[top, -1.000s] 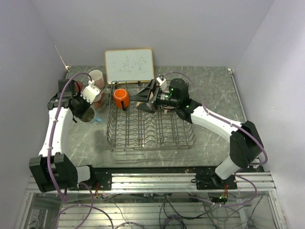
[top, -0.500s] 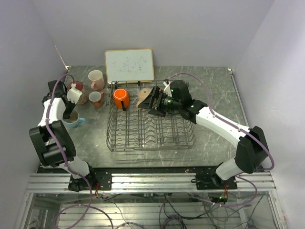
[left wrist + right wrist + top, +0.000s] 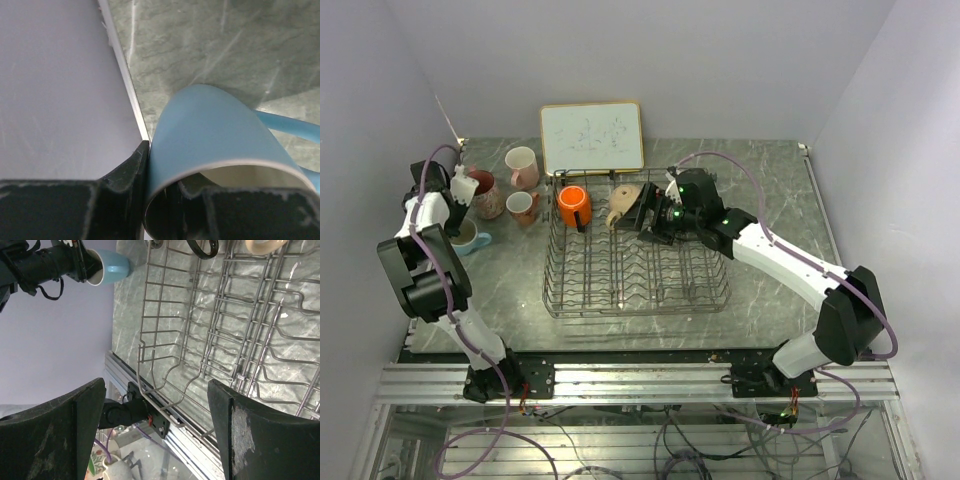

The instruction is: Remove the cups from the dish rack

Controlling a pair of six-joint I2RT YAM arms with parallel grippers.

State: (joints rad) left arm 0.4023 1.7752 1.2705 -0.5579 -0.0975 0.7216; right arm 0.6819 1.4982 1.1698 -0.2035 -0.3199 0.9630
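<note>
My left gripper (image 3: 155, 172) is shut on the rim of the light blue cup (image 3: 210, 130), one finger outside the wall and one inside. That cup (image 3: 468, 238) is at the table's left edge, close to the wall. The dish rack (image 3: 635, 255) holds an orange cup (image 3: 573, 205) and a tan cup (image 3: 623, 203) at its far end. My right gripper (image 3: 642, 215) hovers open over the rack beside the tan cup, with nothing between its fingers (image 3: 65, 425). The rack's wires (image 3: 225, 325) fill the right wrist view.
Three cups stand on the table left of the rack: a pink one (image 3: 522, 165), a reddish one (image 3: 485, 192) and a salmon one (image 3: 523, 207). A wood-framed whiteboard (image 3: 592, 137) leans behind the rack. Walls close in on the left and right.
My left arm has swung out to the left wall with the blue cup and brought it down low. My right gripper has shifted slightly over the rack's far end.
</note>
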